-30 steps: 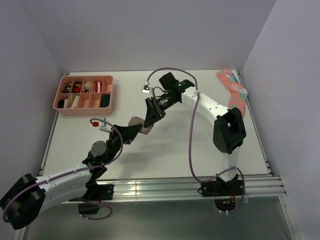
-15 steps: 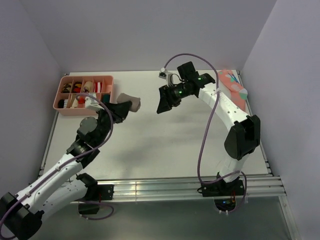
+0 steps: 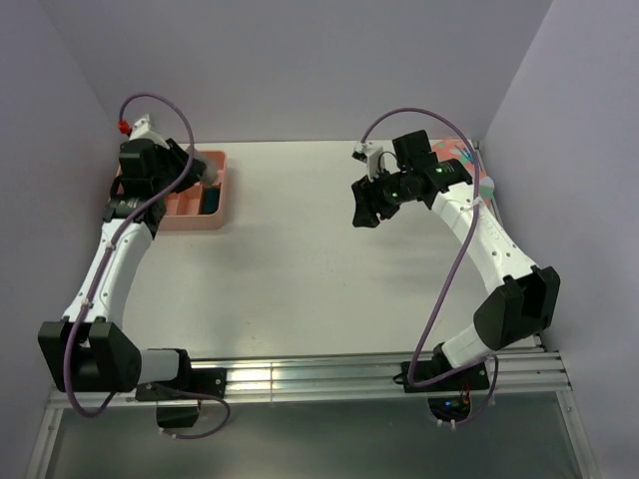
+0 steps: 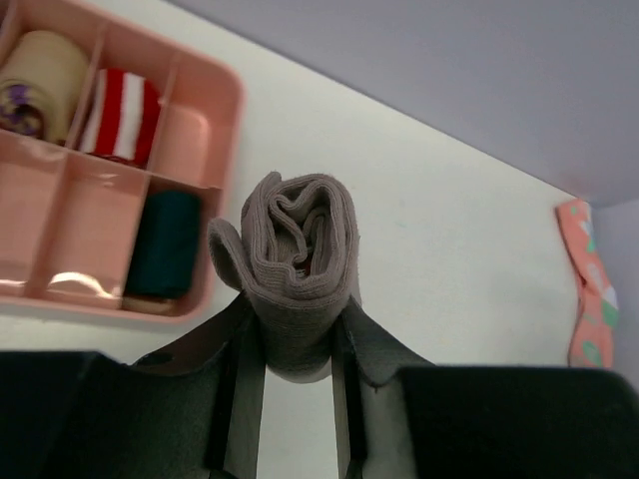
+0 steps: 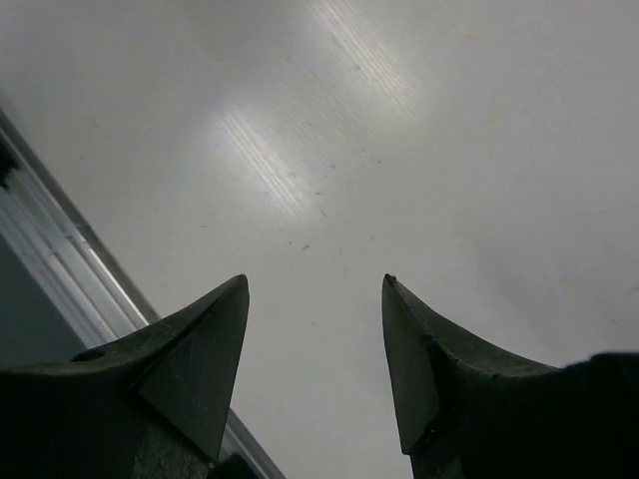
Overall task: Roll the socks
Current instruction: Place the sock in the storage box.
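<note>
A taupe-brown sock [image 4: 300, 249], rolled into a tight bundle, is pinched between my left gripper's fingers [image 4: 297, 324], which are shut on it. That gripper [image 3: 185, 168] hangs over the right end of the pink tray [image 3: 215, 218] at the far left. In the left wrist view the roll hangs just right of the tray [image 4: 228, 95], where a dark green roll [image 4: 165, 244] fills one compartment. My right gripper [image 3: 361, 207] hovers above the bare table right of centre, open, with nothing between its fingers [image 5: 315, 284].
The tray also holds a red-and-white striped roll [image 4: 120, 115] and a cream roll [image 4: 45, 70]. A coral-pink spotted sock [image 3: 467, 160] lies flat at the back right corner, partly behind the right arm. The walls stand close on three sides.
My left arm has swung from the table's middle to the far left, carrying the rolled sock over the tray. My right gripper has let go of the roll, opened and drawn back to the right.
</note>
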`<action>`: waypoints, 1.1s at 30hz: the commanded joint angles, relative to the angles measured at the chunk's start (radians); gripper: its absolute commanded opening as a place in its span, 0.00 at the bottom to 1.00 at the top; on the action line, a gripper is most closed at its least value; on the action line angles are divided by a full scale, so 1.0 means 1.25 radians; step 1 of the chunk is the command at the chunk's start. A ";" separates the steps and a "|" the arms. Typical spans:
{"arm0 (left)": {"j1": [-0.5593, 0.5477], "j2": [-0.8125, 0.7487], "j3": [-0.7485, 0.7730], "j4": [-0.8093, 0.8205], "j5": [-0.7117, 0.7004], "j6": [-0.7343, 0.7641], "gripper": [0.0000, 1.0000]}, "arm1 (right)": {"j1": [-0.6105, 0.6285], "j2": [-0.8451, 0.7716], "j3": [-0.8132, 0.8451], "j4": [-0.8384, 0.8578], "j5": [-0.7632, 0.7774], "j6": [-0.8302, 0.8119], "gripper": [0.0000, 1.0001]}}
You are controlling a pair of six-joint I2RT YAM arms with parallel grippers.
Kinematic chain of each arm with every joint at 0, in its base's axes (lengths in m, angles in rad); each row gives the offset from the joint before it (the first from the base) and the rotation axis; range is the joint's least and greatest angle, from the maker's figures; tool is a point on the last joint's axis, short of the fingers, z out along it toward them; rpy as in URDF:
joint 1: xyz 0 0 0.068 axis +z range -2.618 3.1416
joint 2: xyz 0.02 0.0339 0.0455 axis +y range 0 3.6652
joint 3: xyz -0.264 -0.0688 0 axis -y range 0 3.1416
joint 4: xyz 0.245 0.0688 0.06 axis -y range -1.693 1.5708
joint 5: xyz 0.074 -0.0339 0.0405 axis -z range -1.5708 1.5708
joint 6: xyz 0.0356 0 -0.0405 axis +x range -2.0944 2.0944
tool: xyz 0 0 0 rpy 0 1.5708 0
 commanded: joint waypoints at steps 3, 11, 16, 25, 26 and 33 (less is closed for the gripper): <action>0.115 0.080 0.105 -0.076 0.090 0.067 0.00 | -0.025 -0.093 -0.060 0.042 0.084 -0.070 0.63; 0.139 0.236 0.194 -0.018 0.225 0.196 0.00 | -0.036 -0.173 -0.120 0.069 0.124 -0.102 0.64; 0.186 0.340 0.230 -0.045 0.340 0.282 0.00 | -0.042 -0.198 -0.149 0.069 0.121 -0.116 0.65; 0.297 0.471 0.240 -0.051 0.525 0.342 0.00 | -0.041 -0.186 -0.188 0.097 0.090 -0.119 0.64; 0.298 0.501 0.269 -0.082 0.538 0.353 0.00 | -0.041 -0.183 -0.190 0.098 0.089 -0.118 0.65; 0.297 0.590 0.354 -0.156 0.538 0.366 0.00 | -0.041 -0.163 -0.183 0.106 0.081 -0.119 0.64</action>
